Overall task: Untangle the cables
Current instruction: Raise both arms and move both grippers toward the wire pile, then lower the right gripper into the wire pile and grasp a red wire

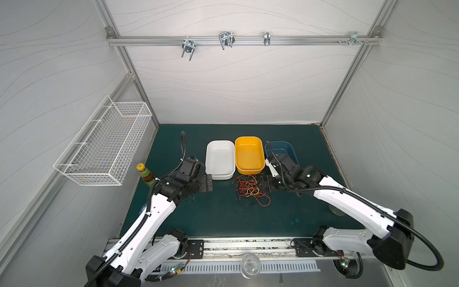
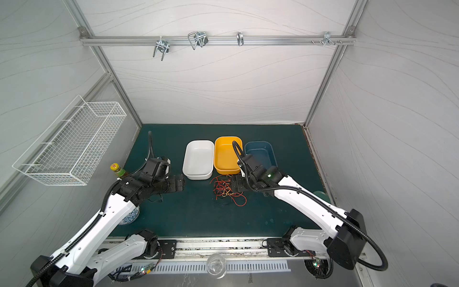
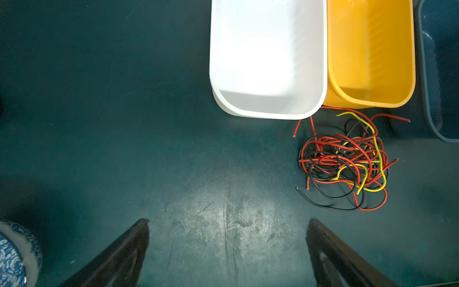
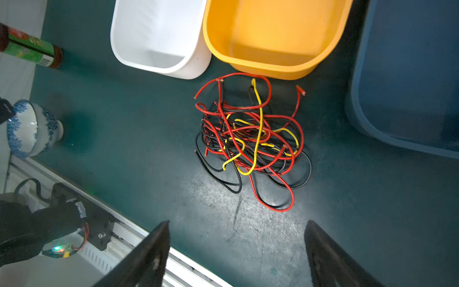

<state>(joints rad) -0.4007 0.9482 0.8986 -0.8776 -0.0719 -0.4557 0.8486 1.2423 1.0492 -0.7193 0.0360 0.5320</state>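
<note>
The cables (image 1: 250, 190) (image 2: 227, 188) lie as one loose tangle of thin red, black and yellow wires on the dark green mat, just in front of the yellow bin. The right wrist view shows the cables (image 4: 250, 139) ahead of my right gripper (image 4: 238, 222), whose jaws stand wide apart with only mat between them. In both top views this right gripper (image 1: 264, 185) (image 2: 236, 185) hangs at the tangle's right edge. My left gripper (image 1: 207, 184) (image 3: 227, 221) is open over bare mat, well left of the cables (image 3: 342, 161).
A white bin (image 1: 221, 177), a yellow bin (image 1: 250, 171) and a blue bin (image 1: 285, 145) stand in a row behind the tangle. A sauce bottle (image 1: 146, 175) and a patterned bowl (image 2: 129, 218) sit at the left. A wire basket (image 1: 104, 141) hangs on the left wall, and a wine glass (image 1: 250, 267) stands at the front rail.
</note>
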